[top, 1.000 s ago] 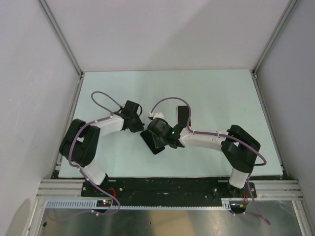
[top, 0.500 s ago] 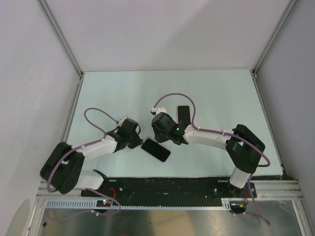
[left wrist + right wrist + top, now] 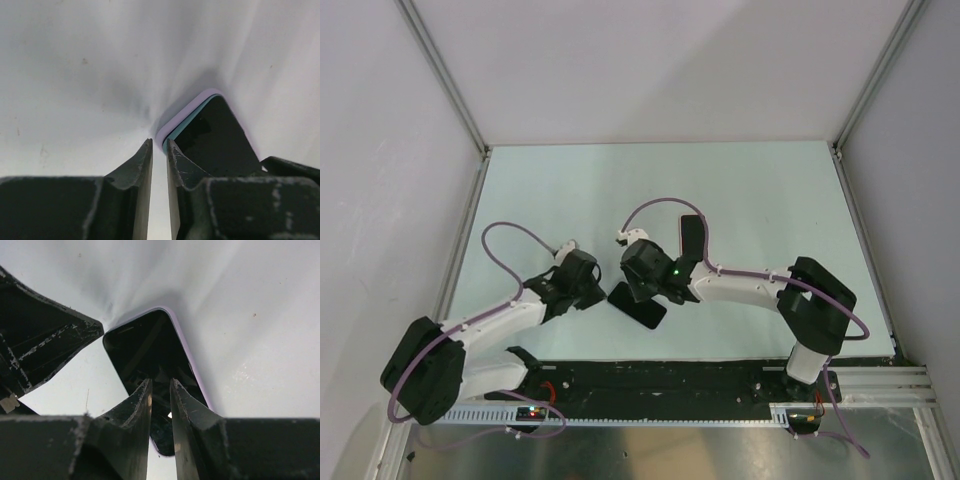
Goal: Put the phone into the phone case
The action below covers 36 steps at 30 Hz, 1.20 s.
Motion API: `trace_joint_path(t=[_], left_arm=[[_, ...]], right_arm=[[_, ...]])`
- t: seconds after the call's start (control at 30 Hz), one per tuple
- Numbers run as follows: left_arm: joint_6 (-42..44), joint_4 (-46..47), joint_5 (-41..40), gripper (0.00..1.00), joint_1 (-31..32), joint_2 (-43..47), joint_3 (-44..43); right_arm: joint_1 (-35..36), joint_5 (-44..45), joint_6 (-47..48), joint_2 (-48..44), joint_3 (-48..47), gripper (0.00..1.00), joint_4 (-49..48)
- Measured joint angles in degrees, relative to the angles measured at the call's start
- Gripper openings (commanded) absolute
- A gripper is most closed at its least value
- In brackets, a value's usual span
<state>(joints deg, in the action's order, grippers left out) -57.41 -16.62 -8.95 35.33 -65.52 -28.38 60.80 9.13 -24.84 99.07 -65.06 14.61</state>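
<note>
From the top view the phone (image 3: 642,309) lies flat on the table (image 3: 770,200), screen up, near the front edge and a little left of centre. Its long axis runs diagonally, one short end pointing back and left, the other forward and right. It is dark all over. The left wrist camera shows a lilac case (image 3: 191,102) wrapping the nearest corner, with a thin teal line between that rim and the black glass. I cannot tell whether the phone is seated all the way round.

The left gripper (image 3: 597,290) is low at the table, its fingers drawn together with only a narrow slit between them, clenched on nothing. Its tips sit just beside the phone's back-left corner; I cannot tell whether they touch it.

The right gripper (image 3: 634,293) comes in from the other side and hangs over the phone. In its own camera the fingers (image 3: 142,405) are likewise almost together with nothing between them, the tips above the middle of the screen. Whether they press the glass I cannot tell. A green light (image 3: 672,268) glows on that wrist.

A second dark slab (image 3: 692,237) lies further back, just behind the right forearm, well apart from the phone.
</note>
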Motion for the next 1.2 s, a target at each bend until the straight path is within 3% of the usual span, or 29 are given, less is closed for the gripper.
trace_joint_path(t=[0.27,1.2], left_arm=[[2.8,-4.5,-3.3,0.19,3.3,-2.4,-3.8],[5.0,-5.4,-5.1,0.15,6.0,-8.8,-7.8]], right_arm=[[-0.7,0.7,0.0,-0.1,1.9,0.25,0.1],[-2.4,0.9,-0.7,-3.1,7.3,0.25,-0.9]])
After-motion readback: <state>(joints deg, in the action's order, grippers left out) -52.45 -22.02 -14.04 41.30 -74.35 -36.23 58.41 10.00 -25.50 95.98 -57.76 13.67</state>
